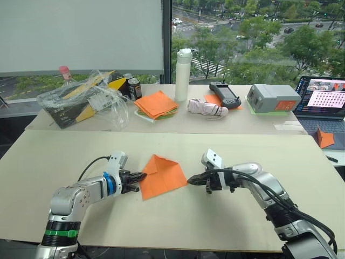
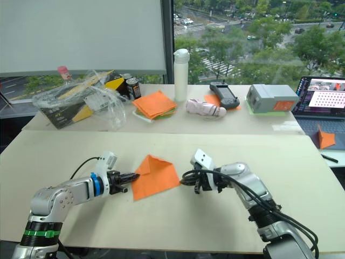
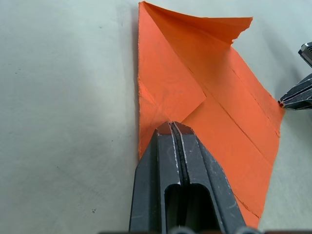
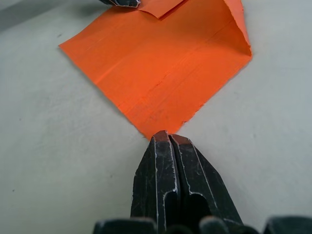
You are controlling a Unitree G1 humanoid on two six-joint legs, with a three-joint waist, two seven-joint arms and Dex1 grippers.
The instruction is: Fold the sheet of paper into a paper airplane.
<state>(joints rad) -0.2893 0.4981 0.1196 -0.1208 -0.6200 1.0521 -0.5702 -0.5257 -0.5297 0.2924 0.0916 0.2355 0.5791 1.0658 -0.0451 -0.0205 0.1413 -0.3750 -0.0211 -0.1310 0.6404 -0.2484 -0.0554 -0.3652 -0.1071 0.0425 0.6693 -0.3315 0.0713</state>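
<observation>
The sheet of paper (image 1: pixel 161 175) lies partly folded on the near table, bright orange, with one corner flap folded inward and its far edge lifted. My left gripper (image 1: pixel 141 177) is shut, and its tip (image 3: pixel 171 127) rests on the paper at the folded flap by the left edge. My right gripper (image 1: pixel 190 181) is also shut; its tip (image 4: pixel 168 136) touches the paper's right corner (image 4: pixel 152 132) without holding it. In the right wrist view the orange sheet (image 4: pixel 161 63) spreads flat beyond the fingers.
On the back table stand a stack of orange and green sheets (image 1: pixel 156 104), a white bottle (image 1: pixel 183 67), a plastic-wrapped box (image 1: pixel 81 100), a black controller (image 1: pixel 225 94) and a grey box (image 1: pixel 272 97). A laptop (image 1: pixel 323 100) sits at the right.
</observation>
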